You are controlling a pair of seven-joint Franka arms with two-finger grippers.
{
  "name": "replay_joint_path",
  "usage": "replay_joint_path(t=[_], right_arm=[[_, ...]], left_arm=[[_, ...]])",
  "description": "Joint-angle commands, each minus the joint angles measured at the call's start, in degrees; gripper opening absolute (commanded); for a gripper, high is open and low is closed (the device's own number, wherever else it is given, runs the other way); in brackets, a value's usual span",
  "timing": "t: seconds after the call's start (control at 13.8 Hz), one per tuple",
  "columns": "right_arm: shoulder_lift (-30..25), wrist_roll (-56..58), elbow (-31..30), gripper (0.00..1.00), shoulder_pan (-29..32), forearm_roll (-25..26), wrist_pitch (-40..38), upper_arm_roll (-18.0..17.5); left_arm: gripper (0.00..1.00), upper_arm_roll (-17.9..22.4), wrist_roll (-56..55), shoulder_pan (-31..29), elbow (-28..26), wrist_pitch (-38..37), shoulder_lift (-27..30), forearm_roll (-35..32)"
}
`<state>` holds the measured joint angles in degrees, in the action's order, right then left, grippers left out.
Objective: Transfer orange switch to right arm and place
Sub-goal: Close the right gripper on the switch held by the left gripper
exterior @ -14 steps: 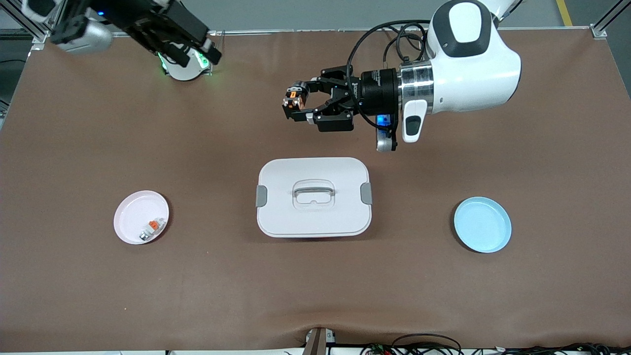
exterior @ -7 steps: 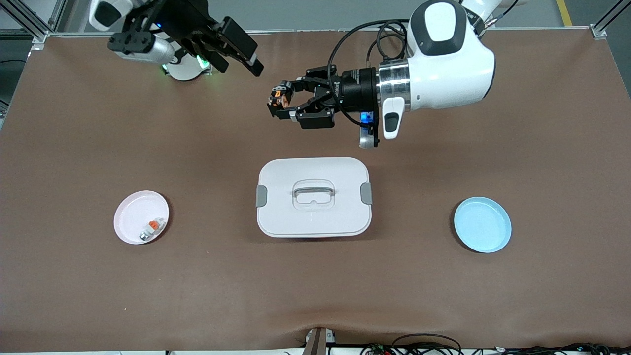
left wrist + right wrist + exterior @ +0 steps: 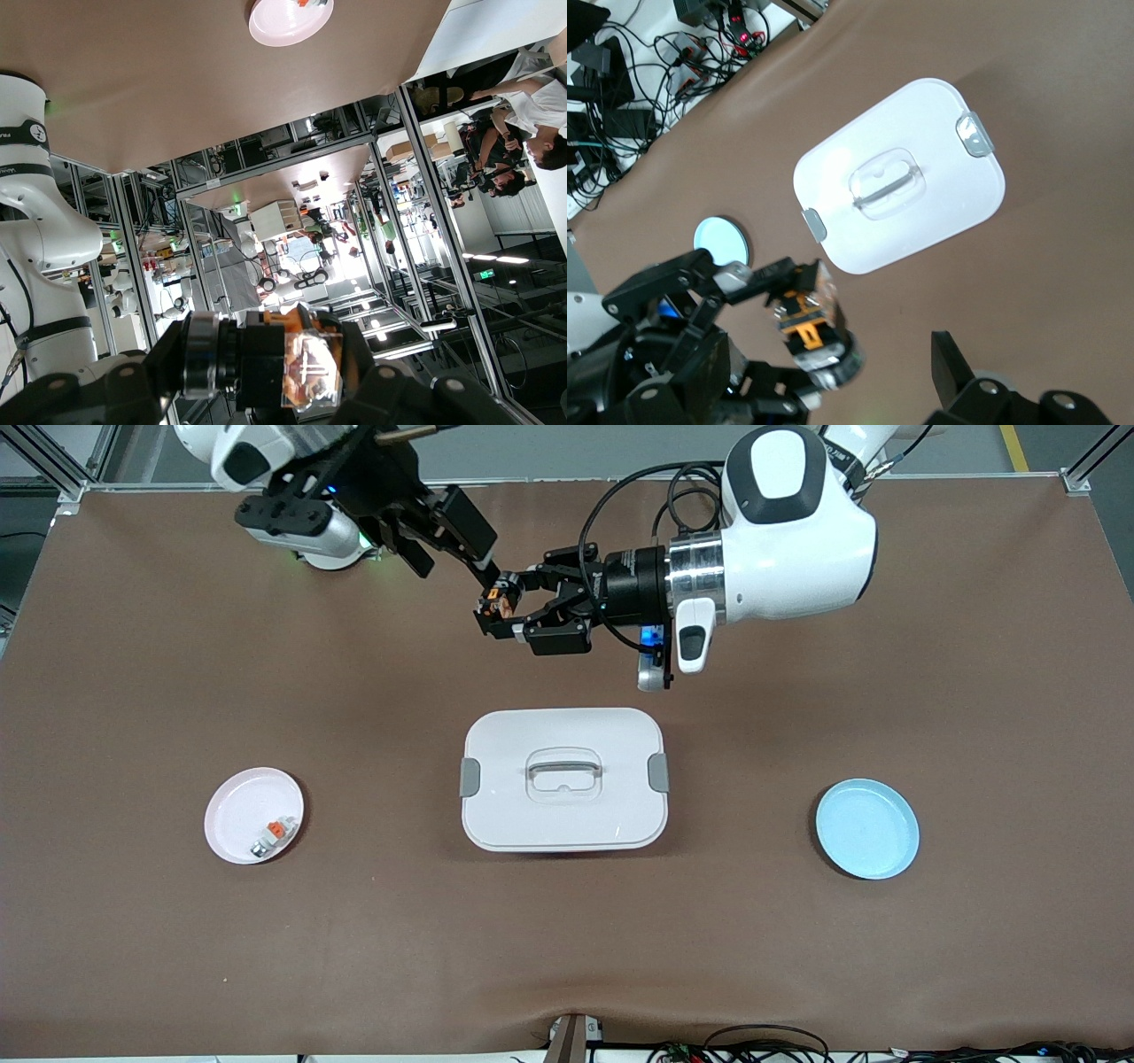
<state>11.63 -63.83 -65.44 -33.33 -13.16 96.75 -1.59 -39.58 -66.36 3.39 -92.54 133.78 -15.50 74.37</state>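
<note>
left gripper [image 3: 496,607] up in the air over the brown surface [image 3: 133,646], above the stretch between the robot bases and the white lidded box [image 3: 563,779]; fingers [image 3: 493,622] clamped on the orange switch [image 3: 498,599], a tiny dark piece with an orange end. same switch in the right wrist view [image 3: 808,320], pinched between the dark fingers [image 3: 755,279], and in the left wrist view [image 3: 301,372] close up between them. right gripper [image 3: 452,545] over the surface just beside the held switch, toward the right arm's end; fingers [image 3: 469,521] spread wide, nothing between them, one fingertip [image 3: 950,359] showing in the right wrist view. white lidded box in the middle of the surface, handle [image 3: 563,767] on top, grey clips at both ends. pink plate [image 3: 232,815] toward the right arm's end, carrying a pale piece with an orange top [image 3: 276,830] and a small grey part beside it. blue plate [image 3: 866,829] toward the left arm's end.
</note>
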Motion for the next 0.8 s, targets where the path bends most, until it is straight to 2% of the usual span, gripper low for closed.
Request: replay_joint_path(t=[0.0,0.73], right_arm=[[2.61,-2.26,2.25,1.00,-1.82,2.00,1.59,0.54],[3.23,-0.94,1.55,1.00,-3.32,7.35,1.69,0.45]], left_arm=[[0.10,-0.15,0.18,1.01,1.40,1.40,-1.20,-1.07],[0.10,-0.06,-0.26,0.83,1.58,1.40,-1.11,-2.04]])
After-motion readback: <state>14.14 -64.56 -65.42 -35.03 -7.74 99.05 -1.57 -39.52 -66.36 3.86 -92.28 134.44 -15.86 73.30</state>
